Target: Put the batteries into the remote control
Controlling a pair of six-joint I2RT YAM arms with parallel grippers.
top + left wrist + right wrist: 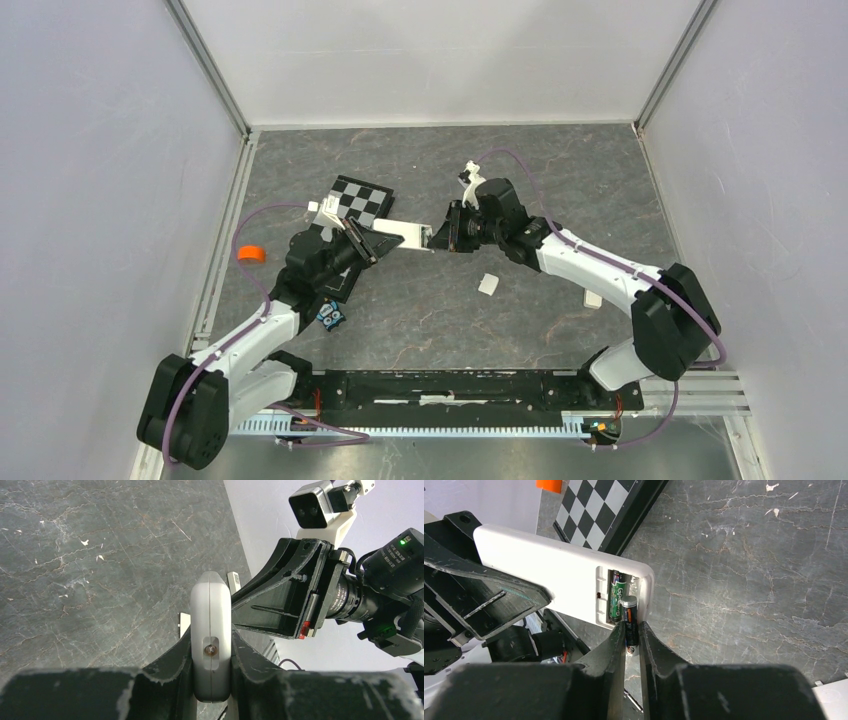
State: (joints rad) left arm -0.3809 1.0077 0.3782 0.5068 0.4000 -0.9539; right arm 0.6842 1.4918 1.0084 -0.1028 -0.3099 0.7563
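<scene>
Above the grey desk (500, 330), the white remote control (564, 575) is clamped at one end by the closed left pincer (361, 241). Its plain back faces the right wrist camera and its battery bay (622, 582) is uncovered. The first battery (615, 597) lies seated in one slot of the bay. The second battery (629, 616) leans with its upper end in the slot beside it, its lower end pinched between the fingers of the right pincer (631, 632). A checkered board (358, 200) lies behind the remote. A small white square piece (489, 284) rests on the desk near the right arm.
</scene>
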